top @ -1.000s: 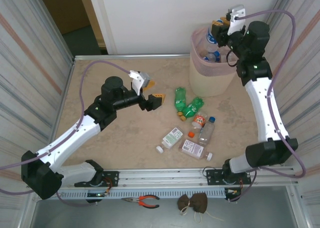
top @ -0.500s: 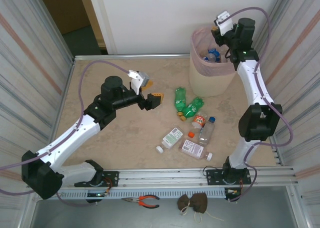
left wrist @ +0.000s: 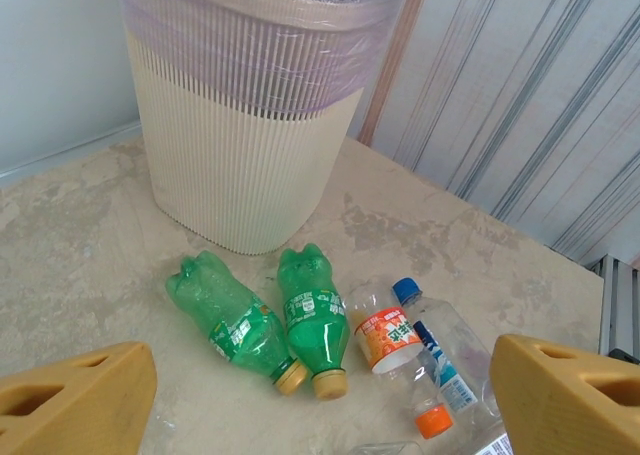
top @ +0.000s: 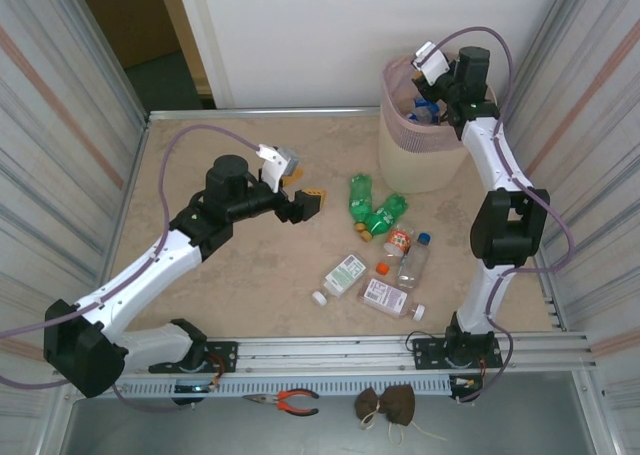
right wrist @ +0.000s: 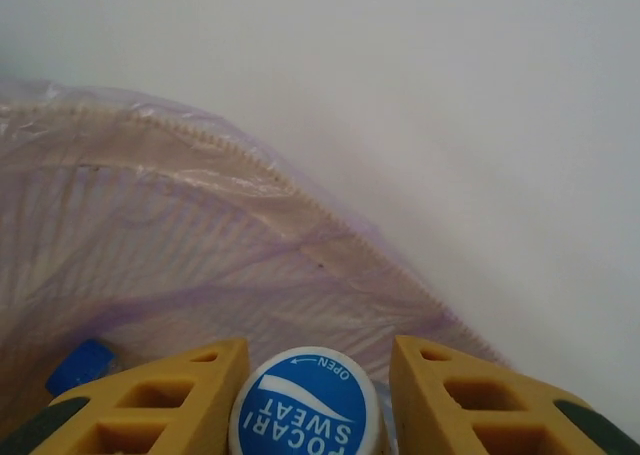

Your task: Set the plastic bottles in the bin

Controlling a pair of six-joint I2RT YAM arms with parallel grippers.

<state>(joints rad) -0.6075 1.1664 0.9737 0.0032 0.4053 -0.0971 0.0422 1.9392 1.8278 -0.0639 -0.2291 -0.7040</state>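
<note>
— Where is the right gripper?
— Down inside the bin, with the pink liner rising just ahead of the fingers. A blue-capped bottle sits between them, its cap facing back at the wrist. We cannot tell whether they pinch it or have slackened
— So what worries us?
— If one pad clings, the bottle may ride back out as we lift. The liner is also close enough to snag on a fingertip, and that could drag the bag or rock the bin
— And the left gripper?
— Spread wide and holding nothing, well above the table. Straight ahead two green bottles lie side by side, caps towards the hand. The bin's ribbed wall stands close beyond them
— Anything in the way there?
— The pair lie so near each other that we might take both or knock one rolling. Ahead and to the hand's right, an orange-labelled bottle crowds a clear one with a blue cap. Two flat white-labelled bottles wait nearer our bases, and pliers lie off the table's near edge
</note>
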